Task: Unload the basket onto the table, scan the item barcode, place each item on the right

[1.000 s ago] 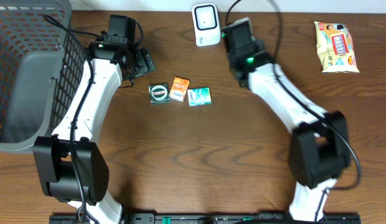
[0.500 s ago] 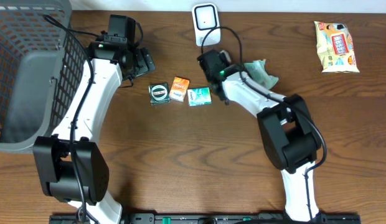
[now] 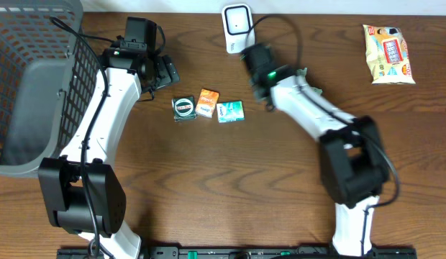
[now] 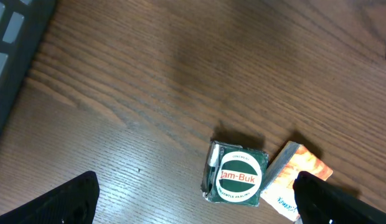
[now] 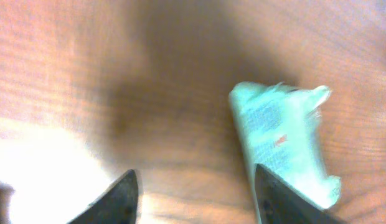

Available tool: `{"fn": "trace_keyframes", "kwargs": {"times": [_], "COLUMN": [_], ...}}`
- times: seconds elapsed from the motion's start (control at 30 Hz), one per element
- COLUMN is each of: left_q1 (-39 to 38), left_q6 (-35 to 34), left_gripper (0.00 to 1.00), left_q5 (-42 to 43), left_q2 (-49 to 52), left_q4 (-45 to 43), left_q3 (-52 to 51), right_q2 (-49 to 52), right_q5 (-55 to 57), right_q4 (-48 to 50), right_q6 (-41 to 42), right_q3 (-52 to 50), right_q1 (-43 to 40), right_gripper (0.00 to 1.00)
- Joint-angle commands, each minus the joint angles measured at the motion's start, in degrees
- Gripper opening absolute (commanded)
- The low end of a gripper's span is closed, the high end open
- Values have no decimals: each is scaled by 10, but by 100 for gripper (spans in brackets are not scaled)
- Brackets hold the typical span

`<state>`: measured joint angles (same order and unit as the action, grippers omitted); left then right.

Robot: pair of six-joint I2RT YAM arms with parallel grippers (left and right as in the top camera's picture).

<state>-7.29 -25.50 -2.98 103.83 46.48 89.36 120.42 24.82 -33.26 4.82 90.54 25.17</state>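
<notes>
Right end effector (image 5: pixel 199 196): fingers spread, pinching nothing; left end effector (image 4: pixel 202 199): spread wide too, empty. Below both, brown wooden surface (image 3: pixel 230 173); at its left edge, grey mesh basket (image 3: pixel 21 86); far right, yellow snack bag (image 3: pixel 388 53); back centre, white scanner (image 3: pixel 237 27). Near the scanner, pale green packet (image 5: pixel 283 146), lying on the wood just beside one right-hand finger, blurred. Mid-surface, in a row: green tin (image 4: pixel 236 177), orange box (image 3: pixel 207 102), teal box (image 3: pixel 230 111).

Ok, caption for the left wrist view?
Open left gripper hovers over the wooden table, green tin and orange packet side by side beneath.
</notes>
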Motion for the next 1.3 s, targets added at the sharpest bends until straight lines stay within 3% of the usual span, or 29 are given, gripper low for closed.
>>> {"fn": "trace_keyframes", "kwargs": {"times": [0.0,0.27,0.37,0.47,0.63,0.7,0.8,0.87,1.07,1.27], "left_q1": [0,0,0,0,0,0,0,0,0,0], "left_q6": [-1,-1,-1,-1,-1,-1,-1,-1,-1,-1], "left_gripper": [98,98,98,98,98,98,98,98,98,98], "left_q5": [-5,-5,-5,-5,-5,-5,-5,-5,-5,-5], "left_q2": [3,3,3,3,3,3,3,3,3,3], "left_q4": [2,2,2,2,2,2,2,2,2,2], "left_q3": [4,4,4,4,4,4,4,4,4,4], "right_q2": [-29,39,62,83,99,98,95,90,39,7], "right_q5": [-171,-527,-568,-590,-599,-598,-596,-592,-464,-5], "right_q4": [9,9,7,6,1,3,7,9,-4,-26], "right_q6": [-23,-23,-23,-23,-24,-24,-23,-21,-19,-19], "right_q3": [17,16,16,16,16,16,16,18,23,22], "right_q1": [-95,-271,-290,-296,-281,-275,-270,-269,-247,-127], "right_gripper": [67,71,66,52,51,38,9,5,1,1]}}
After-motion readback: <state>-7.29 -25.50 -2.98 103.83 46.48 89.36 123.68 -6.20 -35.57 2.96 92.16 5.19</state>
